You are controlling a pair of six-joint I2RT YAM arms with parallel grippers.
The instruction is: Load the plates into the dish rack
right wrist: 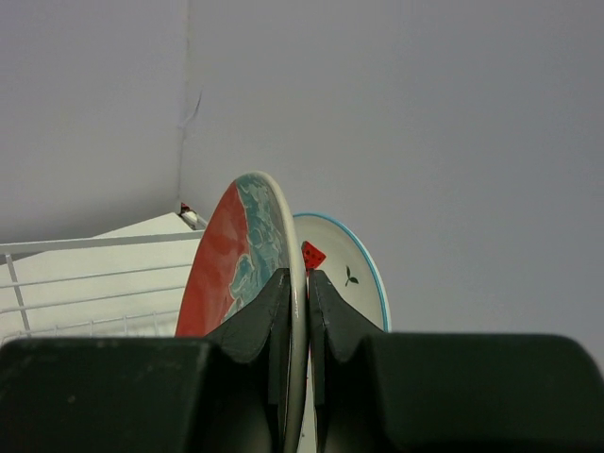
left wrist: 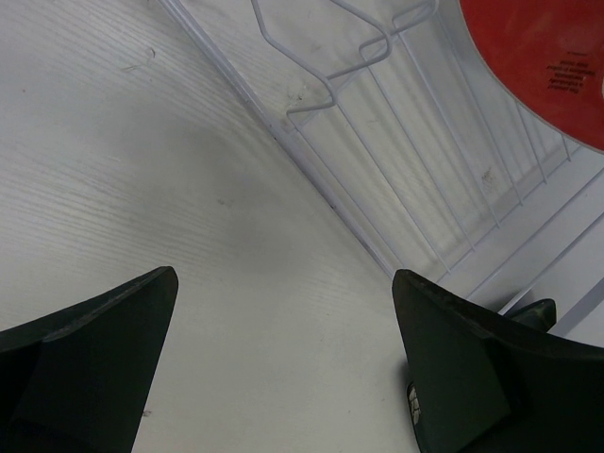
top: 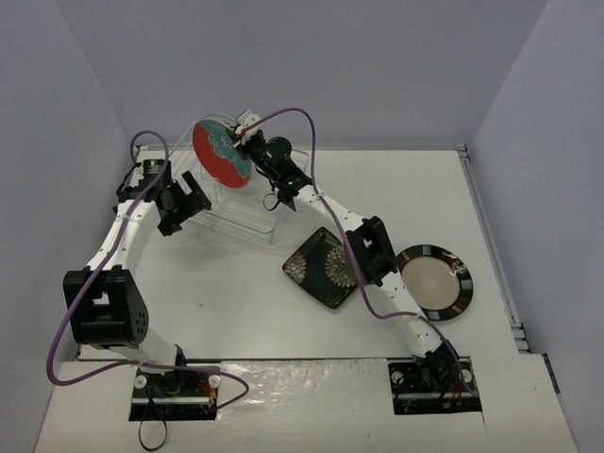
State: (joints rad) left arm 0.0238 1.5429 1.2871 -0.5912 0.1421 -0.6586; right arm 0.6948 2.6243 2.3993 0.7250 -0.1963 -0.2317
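My right gripper [top: 247, 143] [right wrist: 299, 283] is shut on the rim of the red round plate with the teal flower [top: 222, 153] [right wrist: 236, 255]. It holds the plate upright over the far end of the clear dish rack [top: 241, 215] [right wrist: 75, 278]. Just behind the red plate stands the white plate with red fruit marks [right wrist: 347, 274]. The black square floral plate [top: 324, 267] and the dark-rimmed plate with a beige centre [top: 436, 281] lie flat on the table right of the rack. My left gripper [top: 184, 203] [left wrist: 283, 283] is open and empty beside the rack's left side [left wrist: 377, 142], with the red plate's edge [left wrist: 547, 57] above it.
Grey walls enclose the table at the back and on both sides. The right arm stretches diagonally over the table between the black plate and the dark-rimmed plate. A purple cable loops above the right wrist.
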